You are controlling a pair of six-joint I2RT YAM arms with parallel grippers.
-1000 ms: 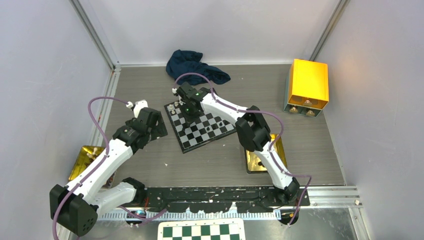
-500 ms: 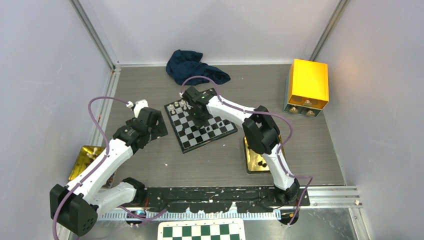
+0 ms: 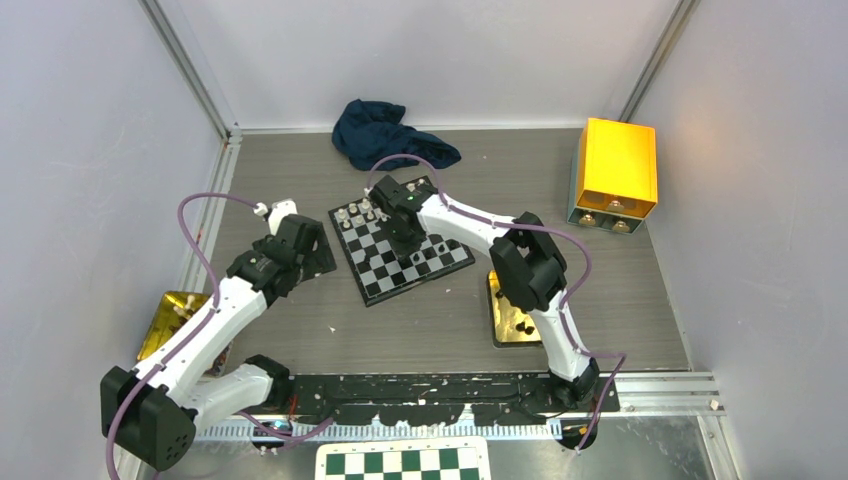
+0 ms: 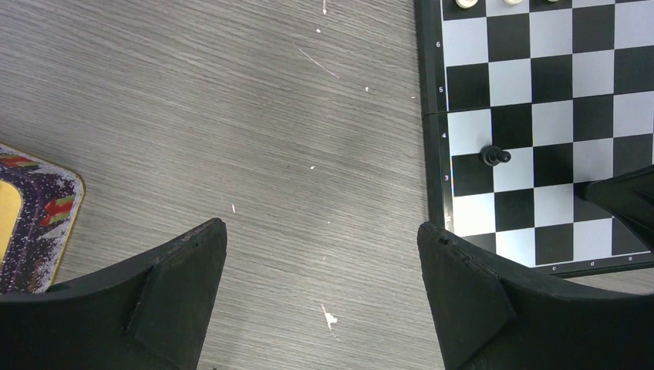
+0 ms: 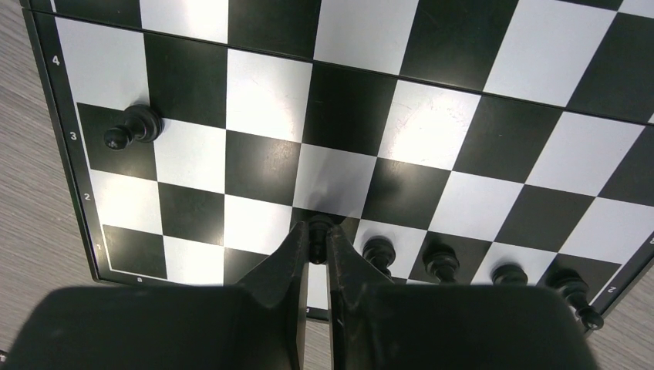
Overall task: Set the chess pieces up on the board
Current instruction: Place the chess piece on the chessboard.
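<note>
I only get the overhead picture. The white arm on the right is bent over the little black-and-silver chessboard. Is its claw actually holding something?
Observer: Yes. The right wrist camera shows the right gripper shut on a tiny black chess piece, near one edge of the small black-and-silver checkered board.
Operator: Is anything next to it there?
Observer: Four more black pieces stand in a line beside it along that edge.
Operator: And the other arm's claw?
Observer: The left wrist camera shows the left gripper open with nothing between its fingers, above the grey wood-grain table just off the board's side.
</note>
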